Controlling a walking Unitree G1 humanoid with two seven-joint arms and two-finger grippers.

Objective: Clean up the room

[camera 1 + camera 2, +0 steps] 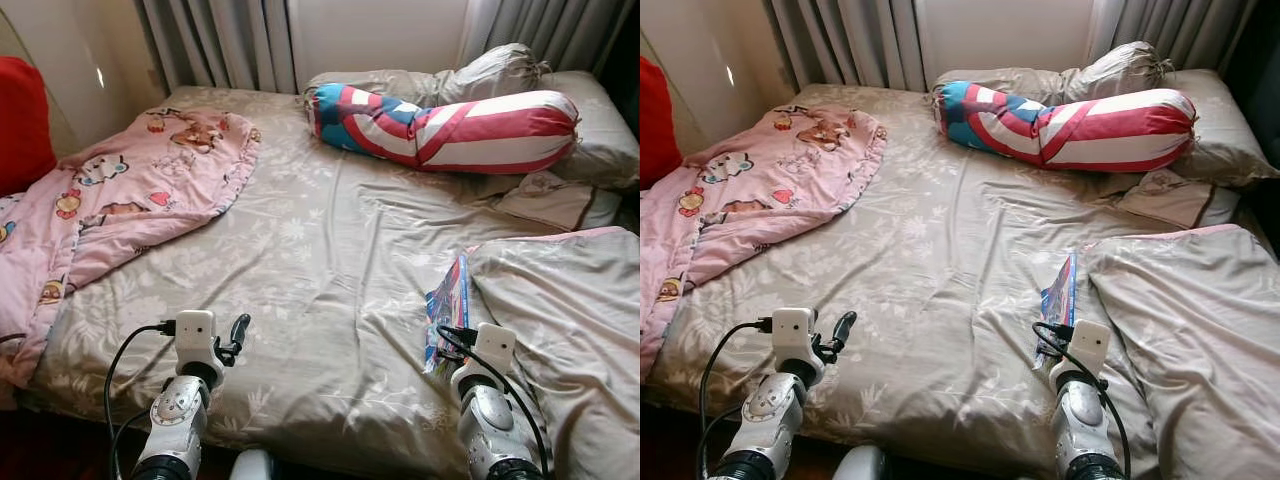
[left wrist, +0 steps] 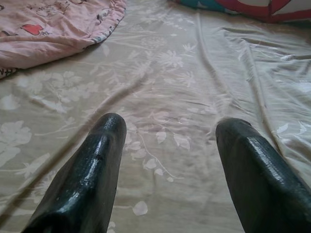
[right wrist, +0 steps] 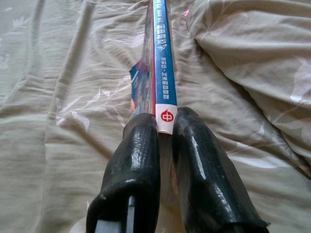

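The right gripper (image 3: 165,124) pinches the book (image 3: 160,58) by its spine, edge-up beside the duvet (image 1: 570,330), for lifting; the left gripper (image 2: 167,141) hovers, fingers spread, holding nothing.

A home bedroom. A bed (image 1: 330,260) in a beige floral sheet takes up most of the view. At ten o'clock lies a rumpled pink cartoon-print quilt (image 1: 120,200); at one o'clock a red, white and blue striped bolster (image 1: 450,128) rests against beige pillows (image 1: 590,130). Grey curtains (image 1: 220,40) hang at twelve o'clock behind the bed.
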